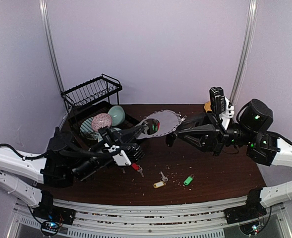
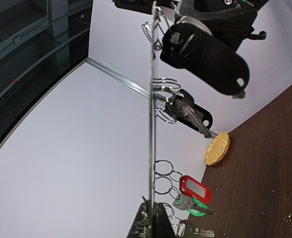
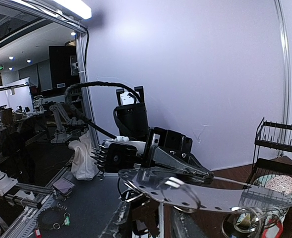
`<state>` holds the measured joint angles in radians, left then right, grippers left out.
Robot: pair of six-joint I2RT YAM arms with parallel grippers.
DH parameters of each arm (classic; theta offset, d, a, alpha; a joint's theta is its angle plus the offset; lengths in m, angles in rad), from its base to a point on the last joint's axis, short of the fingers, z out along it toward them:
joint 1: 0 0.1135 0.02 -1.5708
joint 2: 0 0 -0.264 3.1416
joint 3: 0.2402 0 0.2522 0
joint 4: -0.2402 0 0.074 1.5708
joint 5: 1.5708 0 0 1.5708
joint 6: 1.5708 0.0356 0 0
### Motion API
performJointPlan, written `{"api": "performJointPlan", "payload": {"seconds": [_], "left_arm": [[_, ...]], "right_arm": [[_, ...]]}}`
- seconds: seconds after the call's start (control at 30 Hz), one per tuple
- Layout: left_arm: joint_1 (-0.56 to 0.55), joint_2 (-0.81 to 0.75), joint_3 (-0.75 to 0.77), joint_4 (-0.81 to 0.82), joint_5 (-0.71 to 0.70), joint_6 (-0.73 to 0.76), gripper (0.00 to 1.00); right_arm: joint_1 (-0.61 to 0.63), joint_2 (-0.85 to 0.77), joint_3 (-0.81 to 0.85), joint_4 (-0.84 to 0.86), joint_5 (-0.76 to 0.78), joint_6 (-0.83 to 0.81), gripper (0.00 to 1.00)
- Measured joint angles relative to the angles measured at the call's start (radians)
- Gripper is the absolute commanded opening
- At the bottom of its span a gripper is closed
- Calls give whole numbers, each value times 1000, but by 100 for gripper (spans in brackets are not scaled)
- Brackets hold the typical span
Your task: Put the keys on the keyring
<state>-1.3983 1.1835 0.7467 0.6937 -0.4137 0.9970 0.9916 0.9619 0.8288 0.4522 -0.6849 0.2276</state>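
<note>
Dark woodgrain table (image 1: 210, 173); left fingers (image 2: 160, 224) pinch flat, scalloped metal keyring (image 1: 168, 121) (mirror-shiny).

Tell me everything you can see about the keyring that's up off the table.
The keyring is a flat, silvery metal oval with a scalloped rim and small holes along its edge. It hangs above the table, clamped at its left end by the left gripper; the right gripper sits at the other end, contact unclear. Small wire loops on its rim carry keys with black, red and green tags.
</note>
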Motion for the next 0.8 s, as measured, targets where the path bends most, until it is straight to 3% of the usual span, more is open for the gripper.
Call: {"api": "performJointPlan", "payload": {"seconds": [0.17, 0.3, 0.8], "left_arm": [[-2, 23, 5, 9, -30, 14, 0], [-5, 32, 13, 11, -43, 25, 0], [-9, 35, 17, 4, -76, 36, 0]], "right_arm": [[8, 11, 0, 11, -30, 13, 27], [17, 14, 0, 16, -40, 14, 10], [19, -8, -1, -53, 20, -22, 0]]}}
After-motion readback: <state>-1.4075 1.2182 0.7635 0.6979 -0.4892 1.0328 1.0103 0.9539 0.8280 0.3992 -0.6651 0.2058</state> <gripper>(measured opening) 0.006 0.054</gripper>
